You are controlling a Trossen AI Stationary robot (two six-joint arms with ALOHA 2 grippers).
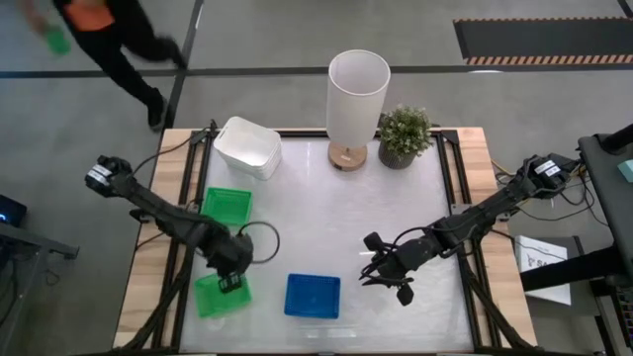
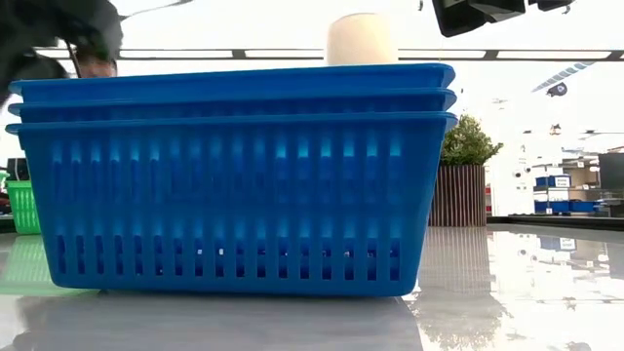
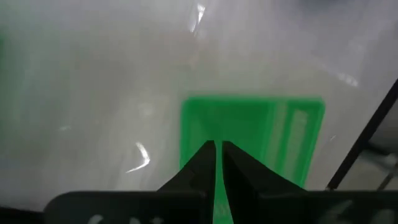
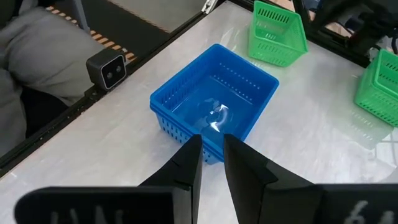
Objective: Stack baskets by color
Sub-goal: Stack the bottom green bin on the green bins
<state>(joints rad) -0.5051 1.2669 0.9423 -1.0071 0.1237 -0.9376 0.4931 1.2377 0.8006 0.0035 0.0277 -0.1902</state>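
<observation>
Three blue baskets (image 1: 313,296) are nested in one stack near the table's front edge, filling the low view (image 2: 234,175). White baskets (image 1: 247,146) stand stacked at the far left. One green basket (image 1: 227,205) rests on the table at the left. A second green basket (image 1: 218,299) is nearer the front edge, with my left gripper (image 1: 230,284) shut at its far side. My right gripper (image 1: 394,280) hovers right of the blue stack, its fingers (image 4: 189,162) a little apart with nothing between them. My left gripper comes steeply from above at the far wall (image 3: 217,186) of the green basket (image 3: 261,130). A thin green strip shows between the two nearly shut fingers. Whether any part of the basket rests on the table, I cannot tell, even in the right wrist view (image 4: 277,34).
A tall white cylinder lamp (image 1: 357,94) and a potted plant (image 1: 404,133) stand at the table's far edge. A person (image 1: 109,40) walks on the floor beyond the far left corner. Bare tabletop (image 1: 326,218) lies between the arms.
</observation>
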